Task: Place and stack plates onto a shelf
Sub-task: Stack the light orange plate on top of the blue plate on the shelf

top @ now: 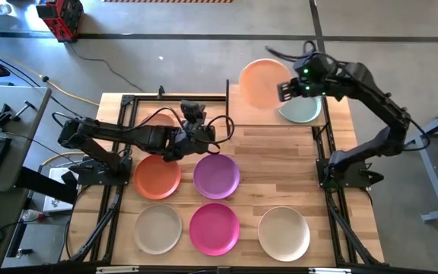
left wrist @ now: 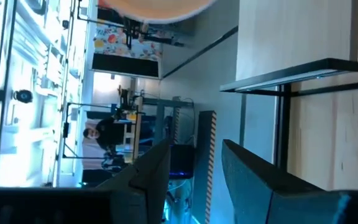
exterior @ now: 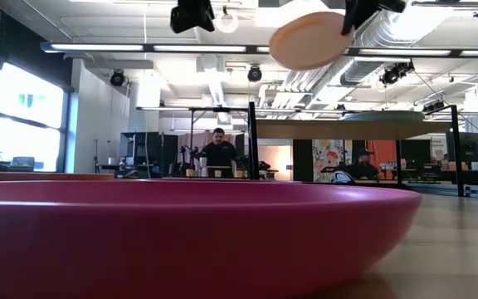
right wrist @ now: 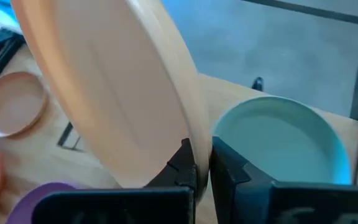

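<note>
— Where the left arm reaches over the table (top: 280, 152), what's its tool (top: 196, 114) doing?
— It's high to the right of the peach plate (top: 160, 120), fingers parted, empty. In front lie orange (top: 157, 176), purple (top: 217, 175), beige (top: 158, 228), magenta (top: 214, 228) and cream (top: 284, 233) plates.
— And to the right?
— The right tool (top: 286, 91) pinches a peach-pink plate (top: 263, 82) by its rim above the shelf (top: 234, 95), just beside the pale teal plate (top: 303, 113) resting there.

Magenta plate (exterior: 181, 241) fills foreground (near)
</note>
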Motion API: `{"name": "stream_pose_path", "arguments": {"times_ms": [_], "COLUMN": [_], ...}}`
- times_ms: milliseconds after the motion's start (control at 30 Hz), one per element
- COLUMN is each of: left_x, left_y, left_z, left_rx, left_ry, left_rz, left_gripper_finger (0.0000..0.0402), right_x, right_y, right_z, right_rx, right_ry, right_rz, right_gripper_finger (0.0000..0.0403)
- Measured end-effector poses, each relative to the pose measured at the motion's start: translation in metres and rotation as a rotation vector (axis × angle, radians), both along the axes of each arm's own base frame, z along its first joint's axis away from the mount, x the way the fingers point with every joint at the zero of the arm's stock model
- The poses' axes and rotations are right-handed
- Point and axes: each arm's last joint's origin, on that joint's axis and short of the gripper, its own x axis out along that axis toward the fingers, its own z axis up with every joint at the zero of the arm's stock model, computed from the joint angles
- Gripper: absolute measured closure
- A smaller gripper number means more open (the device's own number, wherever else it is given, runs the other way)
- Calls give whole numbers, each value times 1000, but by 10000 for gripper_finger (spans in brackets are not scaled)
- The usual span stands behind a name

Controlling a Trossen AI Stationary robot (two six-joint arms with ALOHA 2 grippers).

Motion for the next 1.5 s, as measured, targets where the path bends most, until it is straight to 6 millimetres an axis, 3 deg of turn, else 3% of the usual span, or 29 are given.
{"name": "stream_pose_path", "arguments": {"times_ms": [233, 400, 833, 1133, 1500], "left_x": [-1, -1, 0, -1, -1], "left_y": [5, 13, 40, 42, 42], "left_z": [-2, -2, -4, -5, -5], "left_rx": [-22, -24, -139, -141, -141], "left_ry": [-27, -27, -93, -80, -81], "left_rz": [27, 48, 60, 67, 68], "left_gripper_finger": [266, 266, 266, 266, 266], "right_x": [-29, -50, -109, -121, -125], "right_y": [-7, -9, -11, -11, -13], "right_z": [-26, -49, -121, -153, -157], "right_rx": [61, 69, 194, 278, 299], "right_ry": [-5, -131, -410, -519, -536], "right_rz": [-47, -81, -429, -615, -690], "right_gripper_finger": [401, 401, 401, 401, 401]}}
